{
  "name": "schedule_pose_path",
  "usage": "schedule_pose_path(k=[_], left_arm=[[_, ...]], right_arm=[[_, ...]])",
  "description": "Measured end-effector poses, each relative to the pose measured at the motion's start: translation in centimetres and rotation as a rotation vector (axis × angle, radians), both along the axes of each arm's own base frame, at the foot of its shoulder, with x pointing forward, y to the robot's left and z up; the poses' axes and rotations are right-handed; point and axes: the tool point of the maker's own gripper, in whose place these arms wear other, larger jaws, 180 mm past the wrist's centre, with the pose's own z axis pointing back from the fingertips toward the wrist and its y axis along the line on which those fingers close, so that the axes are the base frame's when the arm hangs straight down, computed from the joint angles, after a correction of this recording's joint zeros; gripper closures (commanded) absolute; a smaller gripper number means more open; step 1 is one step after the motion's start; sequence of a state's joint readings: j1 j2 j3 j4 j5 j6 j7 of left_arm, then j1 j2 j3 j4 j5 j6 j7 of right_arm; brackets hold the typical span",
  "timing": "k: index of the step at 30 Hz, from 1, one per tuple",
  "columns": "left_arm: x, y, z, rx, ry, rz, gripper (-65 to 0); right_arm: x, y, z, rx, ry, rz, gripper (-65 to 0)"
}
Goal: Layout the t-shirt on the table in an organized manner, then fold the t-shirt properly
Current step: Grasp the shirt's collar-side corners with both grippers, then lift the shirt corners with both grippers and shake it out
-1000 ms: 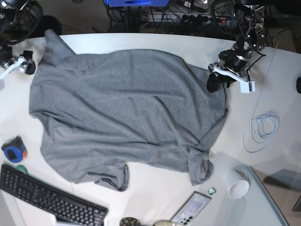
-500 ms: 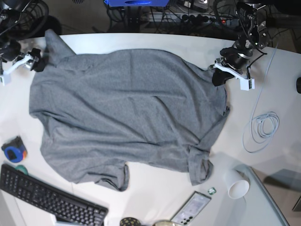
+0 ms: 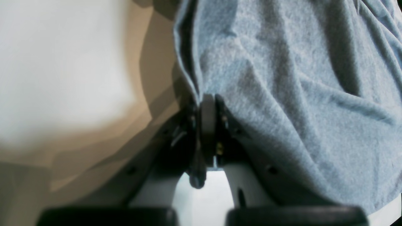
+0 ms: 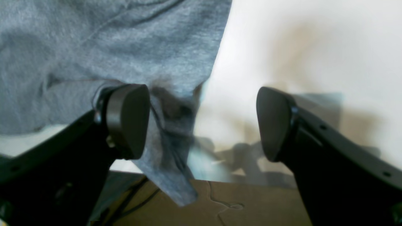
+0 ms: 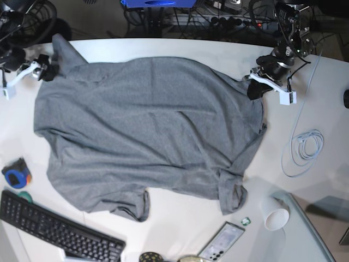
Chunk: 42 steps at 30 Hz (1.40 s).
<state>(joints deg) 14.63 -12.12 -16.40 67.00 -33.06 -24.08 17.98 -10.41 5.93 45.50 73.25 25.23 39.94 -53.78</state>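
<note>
The grey t-shirt lies spread over most of the white table, rumpled, with a sleeve bunched at the front right. My left gripper is at the shirt's far right edge. In the left wrist view its jaws are pressed together on the hem of the t-shirt. My right gripper is at the far left corner. It stands open, and a hanging fold of the t-shirt lies between the fingers, close to the left finger.
A black keyboard and a blue round object sit at the front left. A phone and a white cup are at the front right. A coiled white cable lies right of the shirt.
My left gripper has closed on the shirt's right edge and shifted slightly toward the back. My right gripper has moved in to the shirt's far left corner, still open.
</note>
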Motion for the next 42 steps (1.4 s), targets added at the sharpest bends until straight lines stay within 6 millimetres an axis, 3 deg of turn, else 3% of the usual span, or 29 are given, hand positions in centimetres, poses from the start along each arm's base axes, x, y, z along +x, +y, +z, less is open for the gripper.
schedule_pose_path(k=[4,8,14,15,19,20,25,29,33,37,42], left_arm=[[0.0,0.0,0.0,0.000,0.000,0.001,0.0],[0.0,0.0,0.0,0.001,0.000,0.000,0.0],[0.0,0.5,0.1,0.012,0.004,-0.004,0.0],[0.0,0.5,0.1,0.012,0.004,-0.004,0.0],[-0.2,0.5,0.0,0.013,0.007,-0.007,0.0],[-0.5,0.4,0.1,0.016,0.008,-0.010,0.0],[-2.4,0.0,1.1,0.060,0.023,-0.055,0.0],[-2.7,0.0,3.6,0.098,-0.033,-0.102,0.0],[-4.0,1.2,5.4,0.132,-0.053,-0.086,0.0],[-4.6,2.7,7.2,0.175,-0.078,-0.065,0.0],[-5.1,2.1,9.6,0.203,-0.120,-0.097,0.0]], right_arm=[[0.8,1.7,-0.1,0.018,-0.009,0.055,-47.6],[0.9,2.5,-0.2,0.031,-0.015,0.058,-39.6],[1.0,3.1,-0.2,0.049,-0.022,0.057,-36.5],[1.0,3.1,-0.2,0.049,-0.021,0.057,-32.0],[0.2,3.3,-0.7,0.050,0.017,0.070,-3.0],[0.1,3.3,-0.8,0.050,0.023,0.073,0.0],[-0.6,2.9,0.0,-0.012,0.059,0.127,-0.5],[-1.6,1.7,2.4,-0.112,0.090,0.187,-0.5],[-0.4,1.2,5.0,-0.178,0.044,0.217,-0.5],[-1.5,0.9,5.6,-0.210,0.103,0.250,-0.5],[-1.6,0.6,6.7,-0.246,0.096,0.262,-0.5]])
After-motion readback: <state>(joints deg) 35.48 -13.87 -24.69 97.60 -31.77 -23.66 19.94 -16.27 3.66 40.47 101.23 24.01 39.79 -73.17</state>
